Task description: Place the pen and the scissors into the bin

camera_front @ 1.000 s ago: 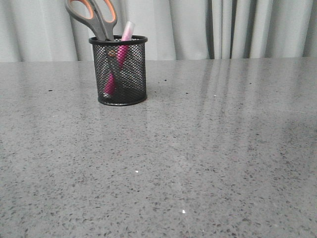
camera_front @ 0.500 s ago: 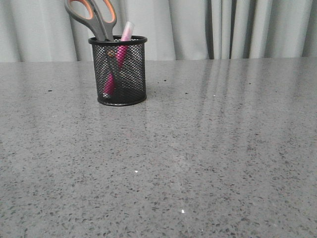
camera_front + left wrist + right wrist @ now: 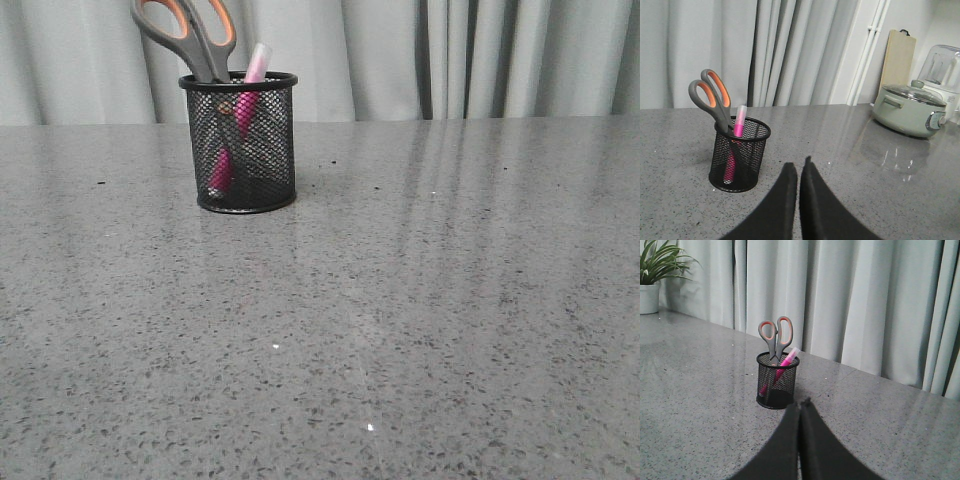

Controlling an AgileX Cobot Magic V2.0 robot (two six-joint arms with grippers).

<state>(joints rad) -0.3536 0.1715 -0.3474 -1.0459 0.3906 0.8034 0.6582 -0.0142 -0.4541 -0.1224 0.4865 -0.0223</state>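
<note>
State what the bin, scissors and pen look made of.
Bin: black wire mesh, likely coated metal; you see through it. Scissors: matte grey, probably plastic, handles with orange loop linings; the blades sit inside the bin. Pen: glossy magenta body, likely plastic, with a translucent whitish cap.

Soft, even, shadowless light — pale streaks of glare on the polished table (image 3: 450, 300), all views sharp.

You have a grey speckled table (image 3: 420, 300) backed by pale curtains (image 3: 400, 55), with a green lidded pot (image 3: 910, 111), a wooden board (image 3: 899, 57) and a potted plant (image 3: 652, 275) at its edges.
</note>
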